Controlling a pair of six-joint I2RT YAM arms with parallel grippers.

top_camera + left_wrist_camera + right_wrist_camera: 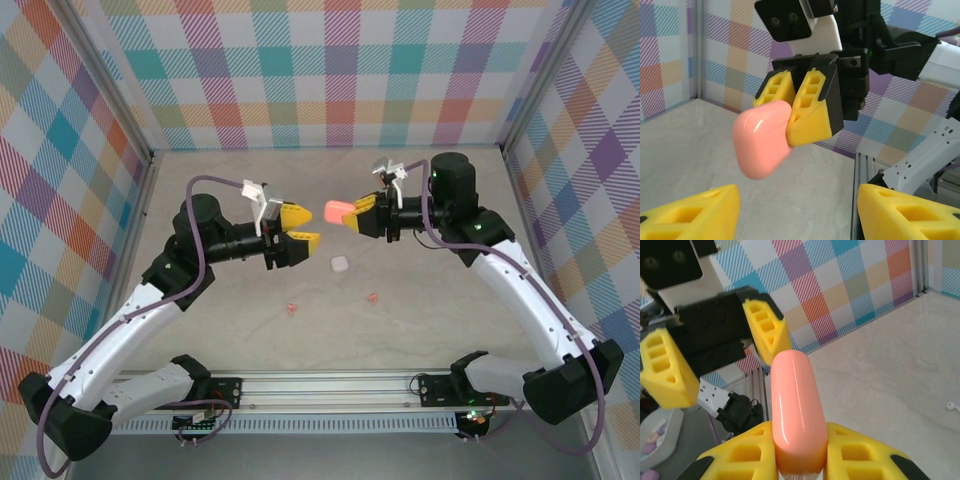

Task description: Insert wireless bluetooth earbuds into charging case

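Two of the earbuds lie loose on the desk (420, 335), near its front half: a coral-pink earbud (291, 309) and, to its right and well apart from it, a second coral-pink earbud (372, 297). From the right wrist we also make out a white earbud (953, 406) lying on the pale stone-look surface at the far right edge of that view. Just behind the two coral ones sits a small white case (340, 264), alone on the desk and touching neither of them.

Above all this, raised off the desk, hangs the pink case (338, 211). The right tool (352, 216) pinches it between its yellow pads, which press on its two flat sides; most of its smooth, rounded body sticks out past the fingertips toward the other arm.

Facing it from the left is the left tool (313, 226), its jaws spread and holding nothing. It hovers just beside the pink case without touching it, and from the left wrist we see the case ahead of the gap between the two yellow pads.

Both arms reach in from the metal rail (330, 385) at the near edge, and bright plaid walls (320, 70) enclose the desk.
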